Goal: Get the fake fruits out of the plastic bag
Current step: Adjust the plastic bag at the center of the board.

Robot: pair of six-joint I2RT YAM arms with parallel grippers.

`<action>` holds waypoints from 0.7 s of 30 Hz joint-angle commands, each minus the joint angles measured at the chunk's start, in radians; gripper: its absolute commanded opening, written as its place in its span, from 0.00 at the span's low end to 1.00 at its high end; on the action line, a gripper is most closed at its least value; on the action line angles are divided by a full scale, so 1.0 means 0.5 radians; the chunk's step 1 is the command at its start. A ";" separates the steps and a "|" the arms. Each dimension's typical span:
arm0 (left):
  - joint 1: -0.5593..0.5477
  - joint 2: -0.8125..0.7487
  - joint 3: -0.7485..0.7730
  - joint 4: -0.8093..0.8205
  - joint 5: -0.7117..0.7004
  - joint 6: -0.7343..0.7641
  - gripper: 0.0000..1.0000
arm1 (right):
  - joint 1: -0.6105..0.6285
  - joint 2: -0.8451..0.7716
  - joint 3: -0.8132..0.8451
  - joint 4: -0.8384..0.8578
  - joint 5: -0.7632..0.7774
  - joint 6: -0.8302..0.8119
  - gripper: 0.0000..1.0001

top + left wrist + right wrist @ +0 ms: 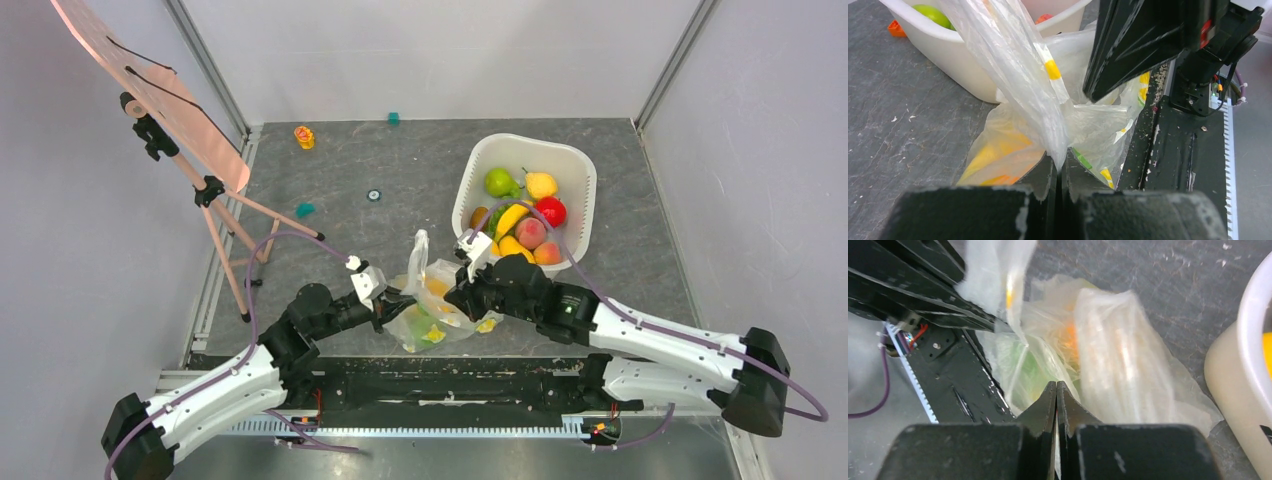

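Observation:
The see-through plastic bag with yellow flower prints lies at the near edge of the table, between my two arms. My left gripper is shut on a bunched fold of the bag, which rises from its fingertips. Inside the film show an orange-yellow fruit and a green fruit. My right gripper is shut at the bag's right side, with nothing between its fingers.
A white basin at the back right holds several fake fruits; its wall is just right of the bag. A pink easel stands at the left. Small toy blocks lie on the far table. A black rail runs along the near edge.

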 commanded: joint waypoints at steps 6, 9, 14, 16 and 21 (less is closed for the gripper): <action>-0.019 -0.010 -0.012 0.091 -0.002 0.086 0.15 | 0.026 0.146 -0.123 0.203 -0.133 0.042 0.01; -0.022 -0.002 -0.013 0.091 0.013 0.076 0.22 | 0.029 0.199 -0.162 0.236 -0.150 0.042 0.01; -0.025 -0.001 -0.010 0.089 0.045 0.012 0.39 | 0.032 0.272 -0.244 0.422 -0.276 0.078 0.05; -0.024 0.003 -0.012 0.090 0.063 -0.034 0.43 | 0.032 0.294 -0.268 0.490 -0.304 0.099 0.09; -0.025 -0.005 -0.035 0.090 0.081 -0.170 0.45 | 0.032 0.374 -0.273 0.544 -0.277 0.132 0.26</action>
